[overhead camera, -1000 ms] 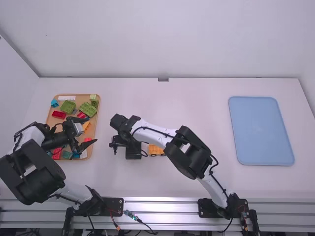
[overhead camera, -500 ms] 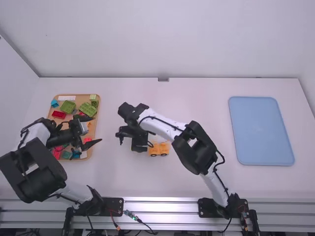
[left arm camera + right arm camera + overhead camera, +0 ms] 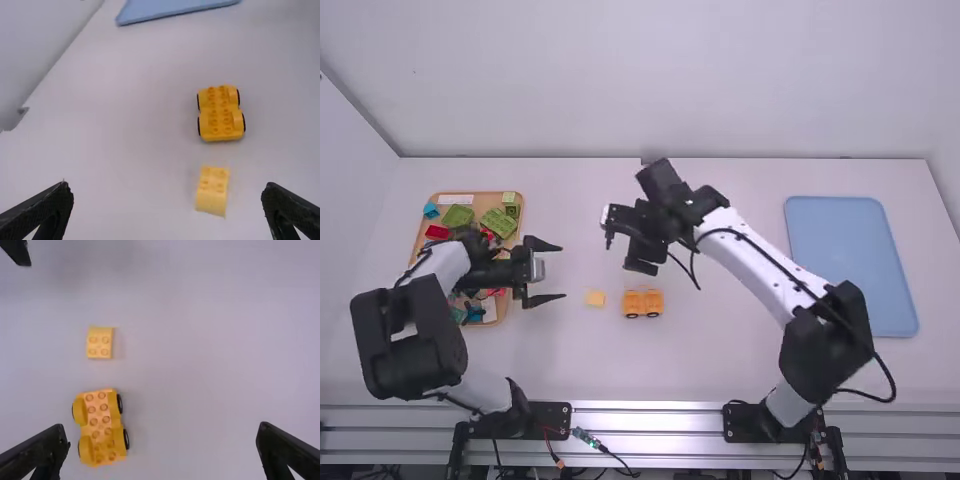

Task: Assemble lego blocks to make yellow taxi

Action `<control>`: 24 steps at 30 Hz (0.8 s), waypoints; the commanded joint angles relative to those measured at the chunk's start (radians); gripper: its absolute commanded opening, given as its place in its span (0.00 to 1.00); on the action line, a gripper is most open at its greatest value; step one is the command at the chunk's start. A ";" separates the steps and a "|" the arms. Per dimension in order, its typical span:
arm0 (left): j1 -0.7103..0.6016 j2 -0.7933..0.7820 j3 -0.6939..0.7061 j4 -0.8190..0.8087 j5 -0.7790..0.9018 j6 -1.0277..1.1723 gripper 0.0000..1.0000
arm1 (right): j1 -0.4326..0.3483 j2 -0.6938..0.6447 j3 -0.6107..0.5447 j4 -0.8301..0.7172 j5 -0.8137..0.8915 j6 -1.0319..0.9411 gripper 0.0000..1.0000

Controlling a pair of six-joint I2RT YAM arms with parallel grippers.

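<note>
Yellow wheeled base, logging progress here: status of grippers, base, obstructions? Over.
Left gripper, right gripper: both open, empty. Wheeled base upright on table, small yellow block apart from it. Neither gripper blocking either piece.

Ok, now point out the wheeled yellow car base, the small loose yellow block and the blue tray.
Yellow car base (image 3: 220,114): left wrist view, on its studded top.
Loose yellow block (image 3: 99,344): right wrist view, on its studded top.
Blue tray (image 3: 850,262): high view, on its bare flat middle.

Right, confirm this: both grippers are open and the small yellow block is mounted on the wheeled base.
Not mounted: the left wrist view shows the small yellow block lying apart from the wheeled base. The left gripper and right gripper are indeed open.
</note>
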 commanded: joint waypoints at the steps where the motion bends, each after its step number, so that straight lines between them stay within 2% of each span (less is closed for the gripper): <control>1: -0.058 0.009 -0.042 0.080 -0.007 -0.139 0.98 | -0.045 -0.067 -0.170 0.066 -0.164 -0.058 0.99; 3: -0.106 0.009 -0.076 0.191 -0.047 -0.257 0.99 | -0.089 -0.114 -0.315 0.187 -0.254 -0.098 0.99; 5: -0.131 0.009 -0.094 0.246 -0.060 -0.301 0.99 | -0.111 -0.124 -0.383 0.258 -0.293 -0.102 0.99; 8: -0.187 0.009 -0.132 0.340 -0.095 -0.378 0.97 | -0.174 -0.127 -0.552 0.461 -0.401 -0.098 0.99; 11: -0.207 0.009 -0.156 0.385 -0.111 -0.413 0.95 | -0.214 -0.112 -0.633 0.567 -0.484 -0.100 0.99; 18: -0.211 0.024 -0.224 0.475 -0.109 -0.431 0.96 | -0.251 -0.045 -0.702 0.617 -0.560 -0.201 0.99; 24: -0.215 0.149 -0.218 0.557 -0.099 -0.454 0.93 | -0.238 0.045 -0.727 0.709 -0.564 -0.199 0.99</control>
